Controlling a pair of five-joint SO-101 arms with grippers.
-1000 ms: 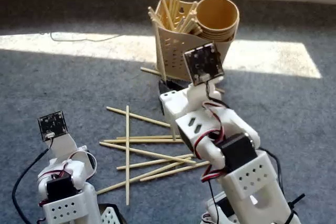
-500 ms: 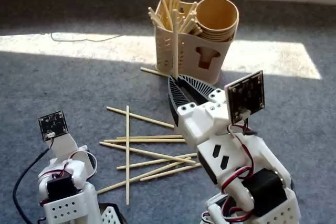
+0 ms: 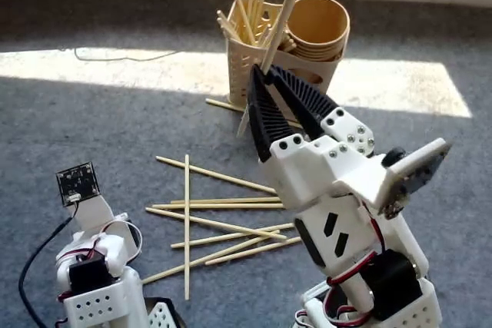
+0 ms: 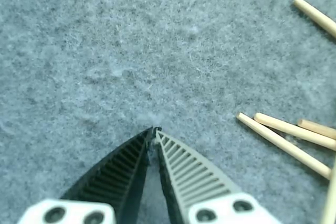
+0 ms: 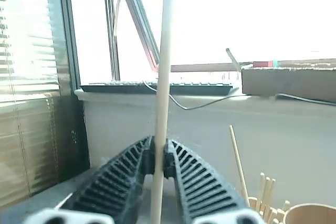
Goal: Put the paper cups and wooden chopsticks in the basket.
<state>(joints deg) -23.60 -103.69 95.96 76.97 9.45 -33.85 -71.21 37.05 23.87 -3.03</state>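
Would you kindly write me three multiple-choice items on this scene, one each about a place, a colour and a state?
1. Where are the paper cups?
A. in the basket
B. on a windowsill
C. under a chair

2. What colour is the carpet?
A. red
B. grey
C. green

3. How is the right gripper?
A. open and empty
B. shut and empty
C. shut on a chopstick

Answers:
1 A: the stacked cups stand inside the basket's rim.
2 B: the carpet is grey all round the loose chopsticks.
3 C: it clamps a chopstick held up in front of the basket.
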